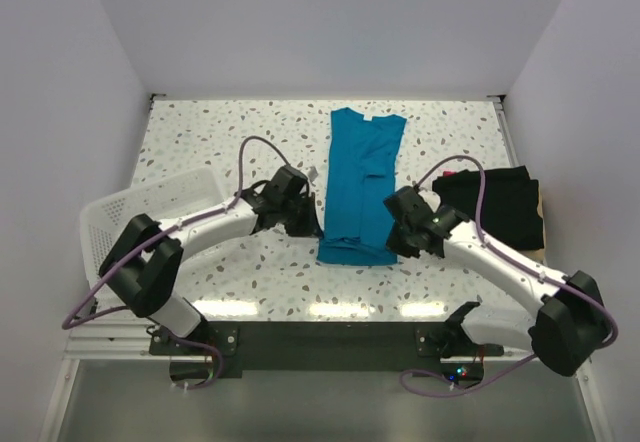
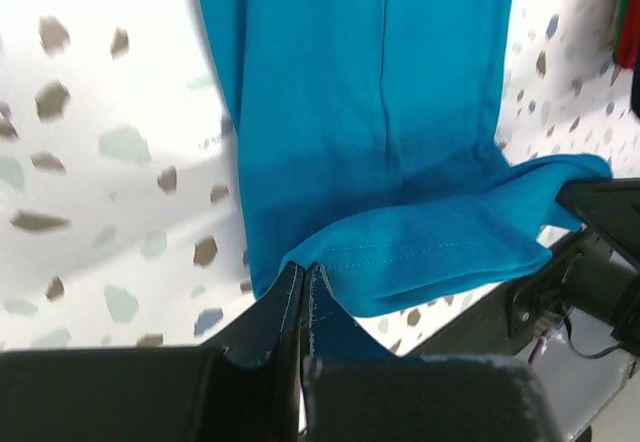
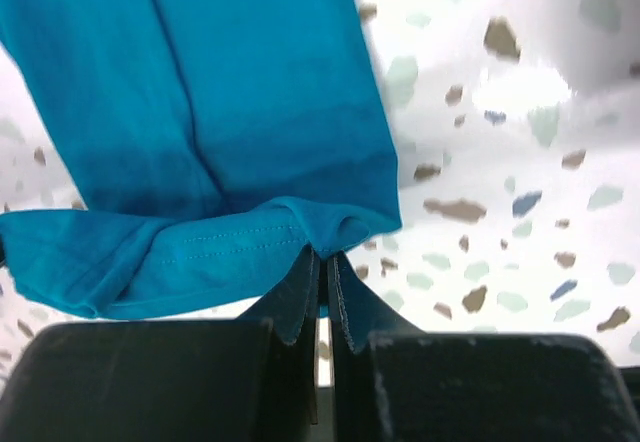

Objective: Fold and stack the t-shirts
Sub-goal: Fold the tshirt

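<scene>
The teal-blue t-shirt (image 1: 362, 182) lies lengthwise on the speckled table, folded into a narrow strip, collar at the far end. My left gripper (image 1: 312, 224) is shut on its near left hem corner (image 2: 330, 262). My right gripper (image 1: 392, 230) is shut on its near right hem corner (image 3: 330, 237). Both corners are lifted a little, and the hem (image 2: 450, 252) sags between them. The black t-shirt (image 1: 495, 207) lies folded at the right edge of the table, beyond my right arm.
A white mesh basket (image 1: 150, 212) stands at the left edge of the table, under my left arm. A red item (image 1: 447, 174) peeks out beside the black t-shirt. White walls close the table at the back and sides.
</scene>
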